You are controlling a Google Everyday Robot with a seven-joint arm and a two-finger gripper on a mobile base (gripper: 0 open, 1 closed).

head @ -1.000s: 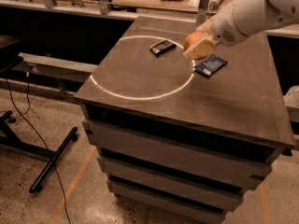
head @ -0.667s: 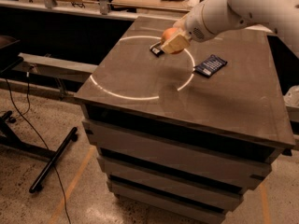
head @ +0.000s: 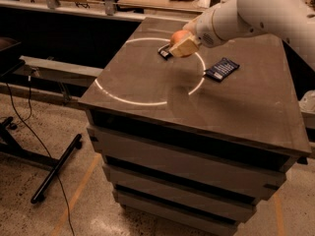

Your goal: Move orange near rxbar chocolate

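The orange (head: 177, 35) is held in my gripper (head: 182, 44), whose tan fingers (head: 185, 47) are shut around it. The gripper hovers low over the far middle of the tabletop. The rxbar chocolate (head: 164, 53), a small black bar, lies on the table just left of and below the gripper. Its right end is hidden behind the fingers. The white arm reaches in from the upper right.
A dark blue packet with white markings (head: 221, 69) lies to the right of the gripper. A white circle line (head: 128, 100) is marked on the dark tabletop (head: 236, 112). The table drops off at its front and left edges. A black stand (head: 54, 168) and cables are on the floor at left.
My gripper has carried the orange leftward, from above the dark blue packet to right beside the black bar. The bar and the packet have not moved.
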